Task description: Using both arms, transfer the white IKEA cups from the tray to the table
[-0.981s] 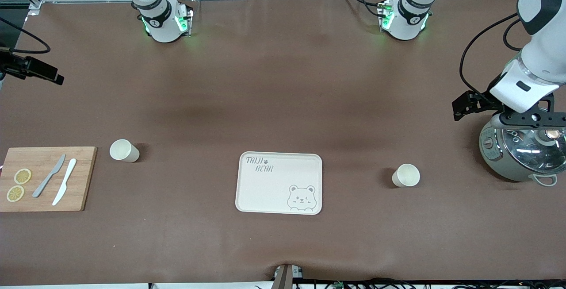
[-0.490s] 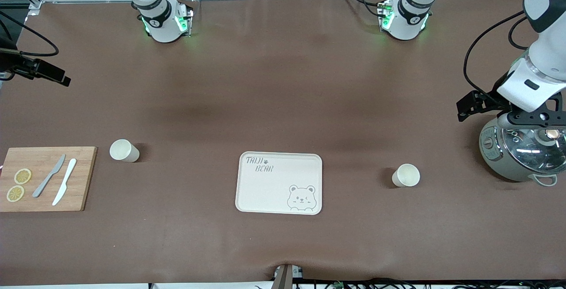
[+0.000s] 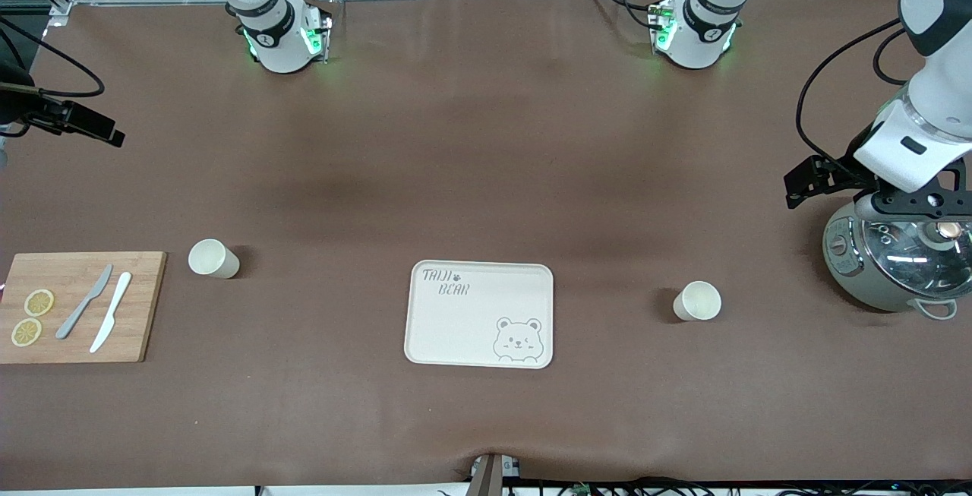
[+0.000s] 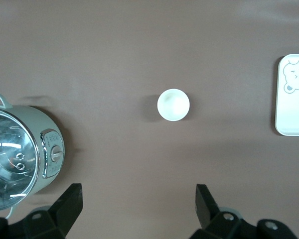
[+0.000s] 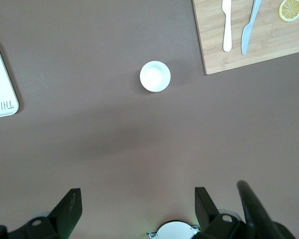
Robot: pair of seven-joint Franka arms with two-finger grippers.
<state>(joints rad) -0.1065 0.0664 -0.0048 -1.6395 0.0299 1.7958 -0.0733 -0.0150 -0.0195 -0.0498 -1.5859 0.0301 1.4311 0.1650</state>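
Observation:
Two white IKEA cups stand upright on the brown table, one on each side of the cream bear tray (image 3: 480, 314). One cup (image 3: 213, 258) sits beside the cutting board toward the right arm's end. The other cup (image 3: 697, 301) sits toward the left arm's end, between the tray and the pot. My left gripper (image 4: 138, 204) hangs high by the pot, open and empty, with its cup (image 4: 173, 104) well clear of the fingers. My right gripper (image 5: 138, 206) is also high, open and empty, apart from its cup (image 5: 155, 76). In the front view the left arm (image 3: 911, 146) shows above the pot.
A grey-green pot with a glass lid (image 3: 900, 257) stands at the left arm's end. A wooden cutting board (image 3: 80, 306) with two knives and lemon slices lies at the right arm's end. The arm bases (image 3: 281, 36) stand along the table's edge farthest from the front camera.
The left arm's hand has shifted a little toward its end of the table, over the pot. The right arm's black hand part has edged slightly into view. Cups and tray have not moved.

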